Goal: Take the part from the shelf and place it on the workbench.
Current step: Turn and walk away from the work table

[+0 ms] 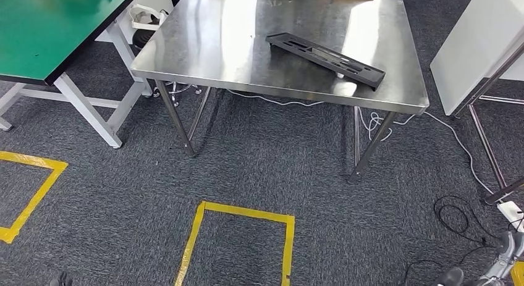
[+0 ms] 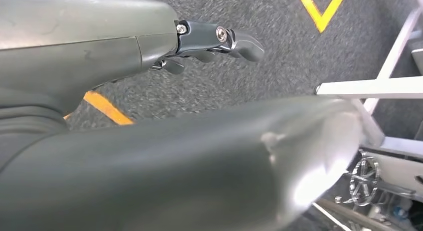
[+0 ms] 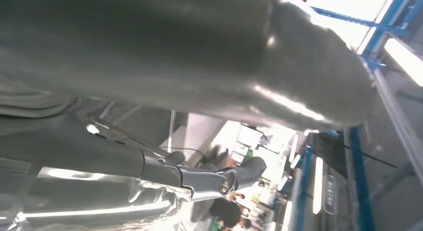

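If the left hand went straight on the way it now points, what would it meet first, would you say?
Probably the grey carpet: the left hand holds nothing and its fingers point out over bare floor, short of the yellow tape. Depth is hard to judge.

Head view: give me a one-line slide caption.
Long black part lies flat on the steel workbench, beside a green table; yellow tape squares mark the carpet.

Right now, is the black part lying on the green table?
No, the black part lies flat on the steel workbench, apart from the green table.
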Tool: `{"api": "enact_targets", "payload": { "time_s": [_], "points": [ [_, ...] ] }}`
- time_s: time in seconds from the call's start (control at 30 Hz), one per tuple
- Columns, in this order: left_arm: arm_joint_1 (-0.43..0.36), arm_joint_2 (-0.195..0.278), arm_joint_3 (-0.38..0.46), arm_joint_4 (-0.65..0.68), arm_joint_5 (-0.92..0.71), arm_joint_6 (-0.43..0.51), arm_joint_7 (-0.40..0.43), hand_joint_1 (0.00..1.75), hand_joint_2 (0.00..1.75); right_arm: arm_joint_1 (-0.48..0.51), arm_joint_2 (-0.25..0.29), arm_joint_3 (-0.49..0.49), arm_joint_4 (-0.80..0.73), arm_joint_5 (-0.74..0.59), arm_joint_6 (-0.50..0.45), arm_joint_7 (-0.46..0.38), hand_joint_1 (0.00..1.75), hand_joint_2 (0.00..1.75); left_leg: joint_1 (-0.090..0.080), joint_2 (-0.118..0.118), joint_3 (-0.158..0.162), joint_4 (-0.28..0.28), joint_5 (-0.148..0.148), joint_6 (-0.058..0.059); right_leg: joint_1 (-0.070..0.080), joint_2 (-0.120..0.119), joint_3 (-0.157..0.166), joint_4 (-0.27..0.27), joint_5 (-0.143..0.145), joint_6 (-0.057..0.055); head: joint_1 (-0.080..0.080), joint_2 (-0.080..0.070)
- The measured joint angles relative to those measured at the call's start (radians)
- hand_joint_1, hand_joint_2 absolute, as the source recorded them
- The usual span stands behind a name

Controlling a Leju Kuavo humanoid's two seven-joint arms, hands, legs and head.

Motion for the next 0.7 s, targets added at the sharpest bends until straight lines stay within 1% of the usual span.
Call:
{"api": "enact_targets", "payload": {
  "time_s": [0.03,0.07,0.1,0.13,0.17,0.2,0.23,0.27,0.3,0.33,0.37,0.4,0.43,0.5,0.53,0.57,0.6,0.63,0.67,0.7],
  "points": [
    [-0.002,-0.001,0.000,0.004,-0.002,0.000,0.000,0.00,0.00,0.002,-0.001,-0.002,0.000,-0.001,0.000,0.001,0.00,0.00,0.000,0.000,-0.004,0.000,0.001,-0.004,-0.004,0.000,-0.027,0.052,-0.017,0.006,0.000,0.000],
    [-0.002,-0.002,0.000,0.009,-0.003,0.000,0.001,0.00,0.00,0.004,-0.001,-0.005,0.000,-0.001,0.000,0.002,0.00,0.00,0.001,0.000,-0.007,0.001,0.003,-0.010,-0.009,0.000,-0.038,0.073,-0.019,0.015,0.000,0.000],
    [-0.003,-0.003,0.000,0.013,-0.003,0.000,0.001,0.00,0.00,0.005,-0.001,-0.006,0.000,-0.001,0.001,0.002,0.00,0.00,0.003,0.000,-0.009,0.003,0.003,-0.016,-0.014,-0.001,-0.028,0.054,-0.005,0.029,0.000,0.000],
    [-0.004,-0.004,0.000,0.018,-0.004,0.000,0.001,0.00,0.00,0.006,-0.001,-0.008,0.000,0.000,0.001,0.002,0.00,0.00,0.007,0.000,-0.011,0.009,0.001,-0.024,-0.021,-0.002,0.003,-0.006,0.023,0.044,0.000,0.000],
    [-0.005,-0.004,0.000,0.022,-0.004,-0.002,0.001,0.00,0.00,0.006,-0.001,-0.010,0.000,0.000,0.002,0.002,0.00,0.00,0.009,0.001,-0.016,0.020,-0.003,-0.035,-0.026,-0.004,0.040,-0.075,0.048,0.054,0.001,0.000],
    [-0.007,-0.003,0.000,0.026,-0.002,-0.007,0.002,0.00,0.00,0.006,-0.001,-0.012,0.000,0.002,0.002,0.004,0.00,0.00,0.010,0.000,-0.023,0.036,-0.010,-0.047,-0.028,-0.004,0.069,-0.134,0.068,0.056,0.002,0.000],
    [-0.008,-0.001,0.000,0.031,0.000,-0.015,0.002,0.00,0.00,0.006,-0.001,-0.014,0.000,0.003,0.004,0.007,0.00,0.00,0.010,0.000,-0.029,0.050,-0.018,-0.057,-0.028,-0.003,0.085,-0.170,0.078,0.050,0.001,0.000],
    [-0.010,0.001,0.000,0.035,0.003,-0.024,0.002,0.00,0.00,0.007,-0.001,-0.017,0.000,0.006,0.005,0.009,0.00,0.00,0.009,0.000,-0.034,0.060,-0.023,-0.065,-0.025,-0.002,0.087,-0.178,0.078,0.038,0.002,0.000],
    [-0.011,0.002,0.000,0.040,0.006,-0.031,0.001,0.00,0.00,0.008,0.000,-0.019,-0.001,0.008,0.007,0.011,0.00,0.00,0.009,-0.001,-0.036,0.064,-0.026,-0.071,-0.023,0.000,0.084,-0.176,0.080,0.026,0.001,0.000],
    [-0.011,0.004,0.001,0.046,0.008,-0.037,0.001,0.00,0.00,0.008,0.000,-0.021,-0.001,0.009,0.009,0.011,0.00,0.00,0.012,-0.001,-0.037,0.066,-0.026,-0.074,-0.024,0.001,0.085,-0.175,0.082,0.016,0.000,0.000],
    [-0.012,0.005,0.001,0.051,0.008,-0.039,0.001,0.00,0.00,0.009,0.001,-0.023,-0.001,0.011,0.011,0.012,0.00,0.00,0.016,-0.002,-0.040,0.074,-0.032,-0.078,-0.026,0.001,0.086,-0.175,0.086,0.009,0.001,0.000],
    [-0.012,0.007,0.002,0.056,0.009,-0.040,0.001,0.00,0.00,0.009,0.001,-0.025,-0.001,0.012,0.012,0.012,0.00,0.00,0.019,-0.004,-0.049,0.096,-0.049,-0.083,-0.029,0.001,0.088,-0.176,0.089,0.003,0.000,0.000],
    [-0.013,0.008,0.004,0.061,0.009,-0.041,0.001,0.00,0.00,0.010,0.001,-0.026,-0.001,0.014,0.013,0.012,0.00,0.00,0.022,-0.005,-0.066,0.137,-0.077,-0.089,-0.031,0.002,0.088,-0.177,0.093,-0.003,0.000,0.000],
    [-0.014,0.010,0.005,0.070,0.008,-0.042,0.001,0.00,0.00,0.010,0.001,-0.028,-0.001,0.016,0.014,0.014,0.00,0.00,0.026,-0.008,-0.121,0.264,-0.151,-0.099,-0.029,0.002,0.084,-0.176,0.096,-0.007,-0.002,0.000],
    [-0.014,0.011,0.006,0.076,0.005,-0.042,0.001,0.00,0.00,0.011,0.001,-0.029,-0.001,0.017,0.015,0.016,0.00,0.00,0.028,-0.008,-0.145,0.322,-0.174,-0.102,-0.028,0.002,0.082,-0.176,0.096,-0.008,-0.002,0.000],
    [-0.014,0.012,0.006,0.083,0.001,-0.042,0.002,0.00,0.00,0.012,0.001,-0.030,-0.001,0.018,0.015,0.019,0.00,0.00,0.031,-0.008,-0.155,0.351,-0.179,-0.103,-0.027,0.002,0.081,-0.175,0.097,-0.008,-0.002,0.000],
    [-0.014,0.012,0.006,0.090,-0.003,-0.044,0.002,0.00,0.00,0.013,0.001,-0.031,-0.001,0.019,0.015,0.021,0.00,0.00,0.033,-0.008,-0.148,0.342,-0.165,-0.101,-0.026,0.002,0.081,-0.175,0.097,-0.008,-0.002,0.000],
    [-0.014,0.014,0.006,0.097,-0.008,-0.047,0.002,0.00,0.00,0.015,0.001,-0.032,-0.001,0.020,0.015,0.023,0.00,0.00,0.034,-0.008,-0.120,0.292,-0.135,-0.099,-0.026,0.003,0.083,-0.175,0.097,-0.008,-0.002,0.000],
    [-0.015,0.016,0.006,0.102,-0.011,-0.049,0.002,0.00,0.00,0.016,0.001,-0.034,-0.001,0.021,0.015,0.025,0.00,0.00,0.035,-0.010,-0.082,0.219,-0.100,-0.095,-0.026,0.004,0.084,-0.176,0.097,-0.008,-0.002,0.000],
    [-0.016,0.019,0.006,0.108,-0.014,-0.051,0.002,0.00,0.00,0.016,0.002,-0.036,-0.001,0.022,0.016,0.026,0.00,0.00,0.033,-0.012,-0.046,0.152,-0.076,-0.093,-0.024,0.005,0.085,-0.176,0.097,-0.006,-0.001,0.000]
  ]
}}
